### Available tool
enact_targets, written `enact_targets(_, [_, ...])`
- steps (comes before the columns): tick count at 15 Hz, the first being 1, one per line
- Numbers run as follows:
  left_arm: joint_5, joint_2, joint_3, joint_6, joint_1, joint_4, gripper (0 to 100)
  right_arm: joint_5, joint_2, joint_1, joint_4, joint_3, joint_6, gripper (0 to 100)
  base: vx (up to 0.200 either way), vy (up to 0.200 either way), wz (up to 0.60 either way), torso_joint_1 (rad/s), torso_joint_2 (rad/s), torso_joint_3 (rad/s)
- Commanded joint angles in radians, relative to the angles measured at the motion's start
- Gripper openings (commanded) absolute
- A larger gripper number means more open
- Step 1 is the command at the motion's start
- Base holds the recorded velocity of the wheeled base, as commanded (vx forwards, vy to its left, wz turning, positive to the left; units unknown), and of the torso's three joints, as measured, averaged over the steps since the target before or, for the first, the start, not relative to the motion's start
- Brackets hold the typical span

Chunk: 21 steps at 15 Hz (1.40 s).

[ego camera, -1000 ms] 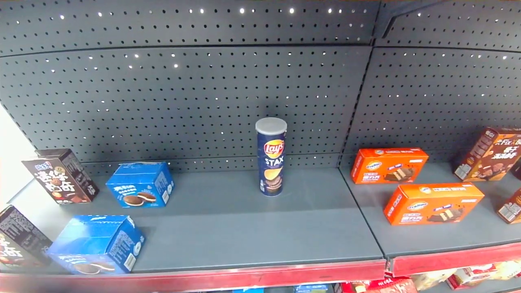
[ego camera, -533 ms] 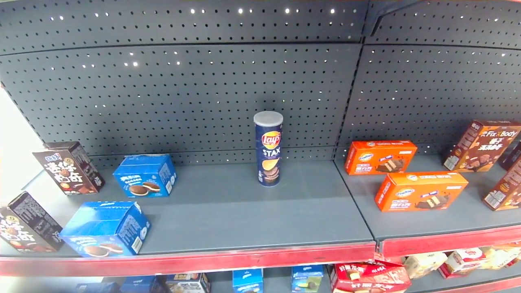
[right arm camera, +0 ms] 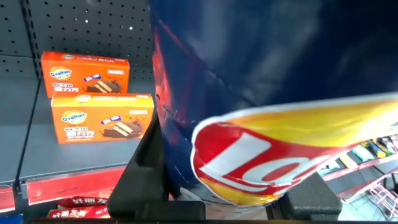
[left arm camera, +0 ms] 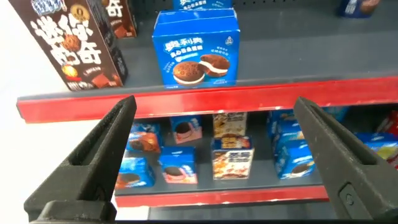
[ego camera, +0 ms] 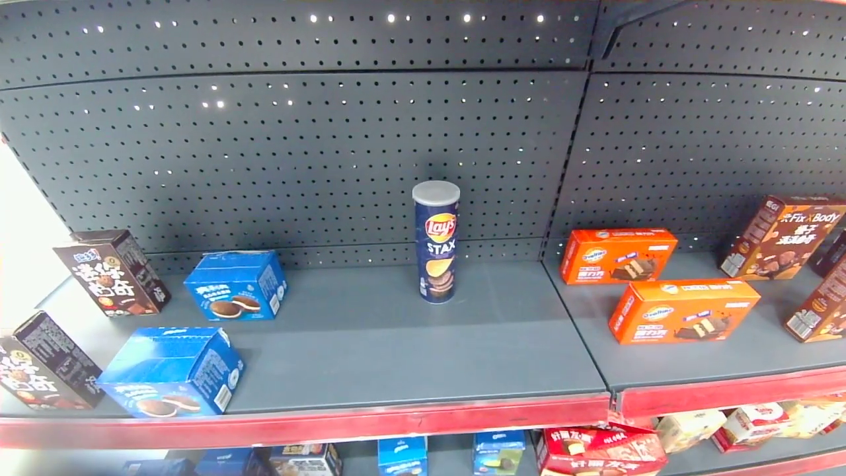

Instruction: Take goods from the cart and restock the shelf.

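Note:
My right gripper (right arm camera: 230, 186) is shut on a dark blue chips can (right arm camera: 261, 62) with a red and yellow logo, held close to the camera in front of the shelf. A matching chips can (ego camera: 436, 241) with a grey lid stands upright at the back middle of the grey shelf (ego camera: 370, 357). My left gripper (left arm camera: 214, 102) is open with nothing between its fingers, level with the shelf's red front edge (left arm camera: 280, 98), facing a blue cookie box (left arm camera: 196, 46).
Two blue cookie boxes (ego camera: 235, 284) (ego camera: 173, 371) and dark boxes (ego camera: 112, 272) stand on the shelf's left. Orange boxes (ego camera: 616, 255) (ego camera: 683, 309) and brown boxes (ego camera: 780, 235) lie on the right. Free room surrounds the standing can. A lower shelf (left arm camera: 230, 155) holds several packs.
The head camera shifted a second ago, so the whole shelf sits a little higher in view. Nothing on the shelf has moved.

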Motion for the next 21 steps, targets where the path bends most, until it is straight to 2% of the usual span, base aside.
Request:
enact_targets(1, [-0.009,0.001,0.0,0.024,0.0,0.0,100,0.0,0.003,0.001,-0.001,0.001,0.0,0,0.0,-0.2,0.0,0.002,0.01,0.002])
enact_targets(4, [-0.012,0.001,0.0,0.023,0.0,0.0,100,0.0,0.003,0.003,-0.001,0.006,0.0,0,0.0,-0.2,0.0,0.002,0.0,0.001])
enact_targets(12, [-0.009,0.001,0.0,0.009,0.0,0.001,100,0.013,0.005,0.003,0.001,0.009,0.0,0,0.0,0.0,0.0,0.0,0.0,0.0])
enact_targets(18, [-0.004,0.001,0.0,-0.023,0.0,0.001,100,0.013,0.002,0.003,-0.001,0.015,0.0,0,0.0,0.0,0.0,0.0,0.0,0.0])
enact_targets(19, [-0.004,0.001,0.0,-0.041,0.0,0.001,100,0.013,0.003,0.003,-0.001,0.017,-0.001,0,0.2,0.0,0.0,-0.002,0.0,0.002])
enact_targets(21, [-0.006,0.001,0.0,-0.055,0.0,0.001,100,0.013,0.003,0.003,-0.001,0.015,0.0,0,0.2,0.0,0.0,-0.007,0.0,0.005])
